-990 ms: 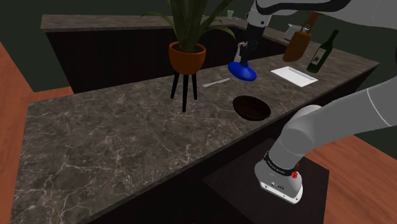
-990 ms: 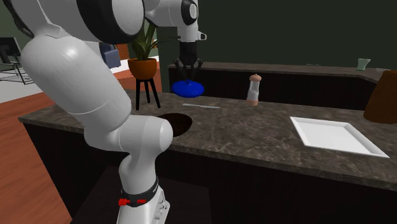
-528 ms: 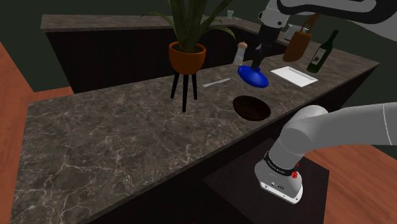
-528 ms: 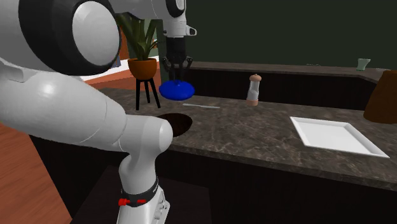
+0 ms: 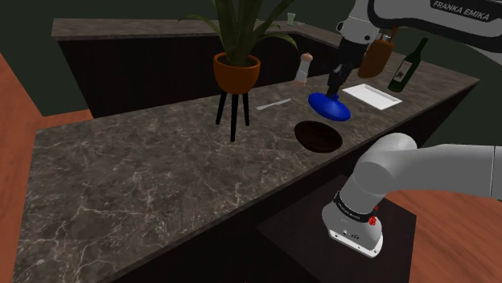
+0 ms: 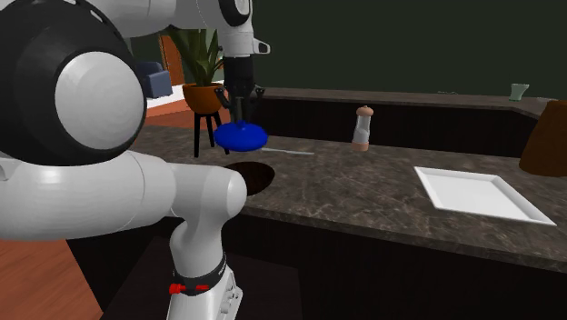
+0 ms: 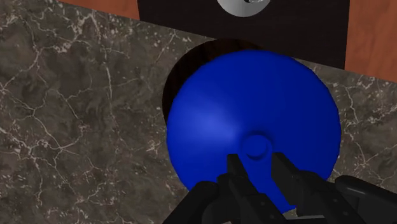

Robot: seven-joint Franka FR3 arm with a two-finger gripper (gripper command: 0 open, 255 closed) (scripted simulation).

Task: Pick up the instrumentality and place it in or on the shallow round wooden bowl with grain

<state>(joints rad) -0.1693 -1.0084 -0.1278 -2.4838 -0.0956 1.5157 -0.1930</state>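
Transport step: gripper (image 7: 254,164) fingers clamp knob of blue disc (image 7: 248,114) over dark bowl (image 5: 318,137), centre-right of shoulder view. Next: lower, release.

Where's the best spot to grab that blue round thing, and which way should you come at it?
By the little stub sticking up from the middle of the blue round thing, coming straight down from above. Its body is wide, smooth and domed, likely too broad to pinch, while the stub is narrow. The jaws clasp it there now.
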